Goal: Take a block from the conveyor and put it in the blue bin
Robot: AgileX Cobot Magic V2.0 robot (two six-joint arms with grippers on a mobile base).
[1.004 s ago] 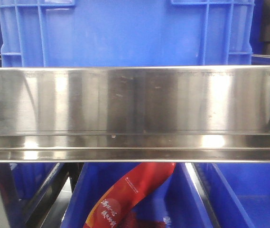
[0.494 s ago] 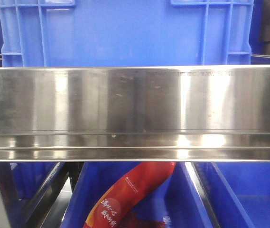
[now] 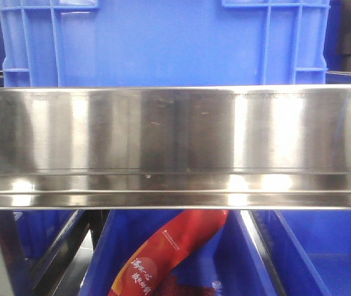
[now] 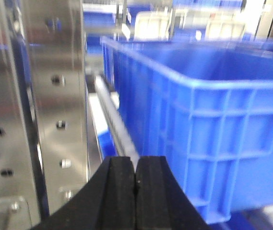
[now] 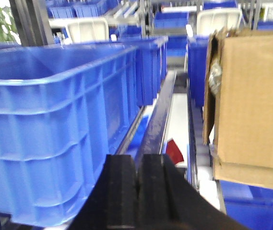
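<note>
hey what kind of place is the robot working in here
Probably a warehouse or sorting area: blue plastic crates sit in rows on steel shelving, a cardboard box stands beside them, and more bins fill the racks behind.

A brushed stainless-steel rail (image 3: 175,145) spans the whole frame from 9 to 3 o'clock, streaked with bright vertical reflections. Above it, at 12 o'clock, stands a large blue bin (image 3: 163,43) with ribbed walls. Below the rail, at 6 o'clock, a red printed packet (image 3: 163,256) lies tilted in a lower blue crate (image 3: 116,246) — another blue crate (image 3: 323,253) sits beside it at 5 o'clock.
</note>
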